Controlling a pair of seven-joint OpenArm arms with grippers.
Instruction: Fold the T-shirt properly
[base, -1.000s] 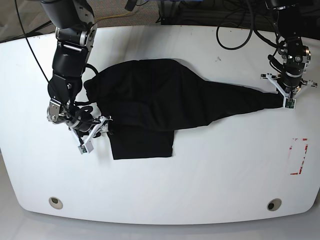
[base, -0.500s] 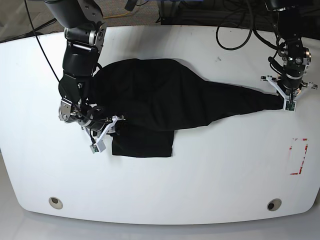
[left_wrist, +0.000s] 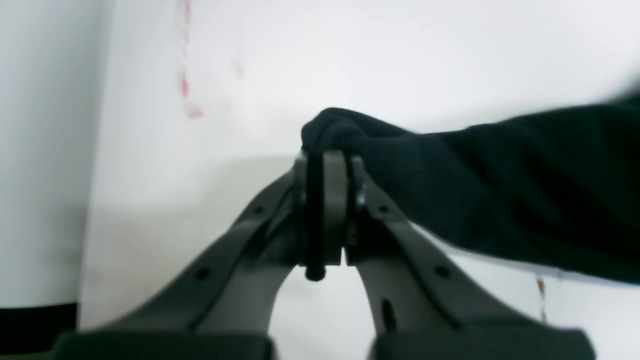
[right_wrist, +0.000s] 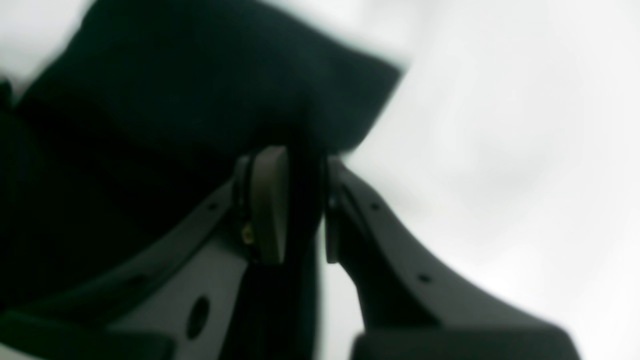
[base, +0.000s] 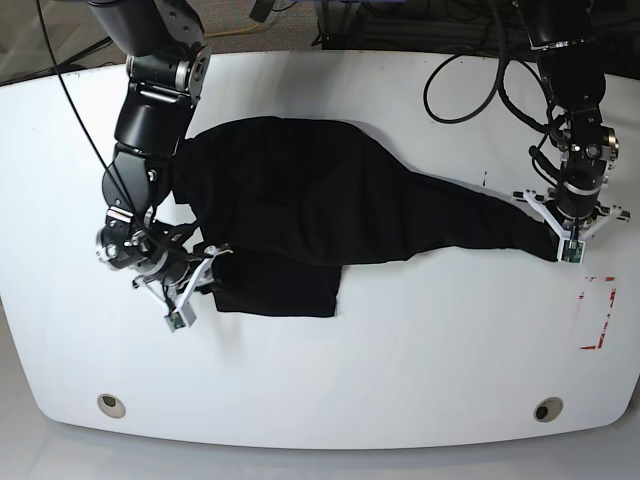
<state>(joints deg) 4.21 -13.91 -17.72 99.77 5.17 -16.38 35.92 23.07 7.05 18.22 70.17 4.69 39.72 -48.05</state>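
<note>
The black T-shirt (base: 300, 200) lies stretched sideways across the white table (base: 400, 380). My left gripper (base: 565, 243), at the right of the base view, is shut on the shirt's narrow bunched end. The left wrist view shows that gripper (left_wrist: 325, 165) pinching a fold of the black cloth (left_wrist: 500, 190). My right gripper (base: 190, 293), at the left of the base view, is shut on the shirt's edge by a folded square flap (base: 280, 288). In the right wrist view, which is blurred, the right gripper (right_wrist: 300, 170) has black cloth (right_wrist: 175, 100) between its jaws.
A red tape rectangle (base: 597, 312) marks the table near its right edge; the tape also shows faintly in the left wrist view (left_wrist: 186, 85). Two round holes (base: 110, 404) (base: 547, 409) sit near the front edge. Cables (base: 470, 60) hang at the back.
Both grippers have moved toward the table's front edge, the left still holding the shirt and the right now newly shut on it. The right gripper first went right, then came back left. The shirt has shifted frontward with the left gripper.
</note>
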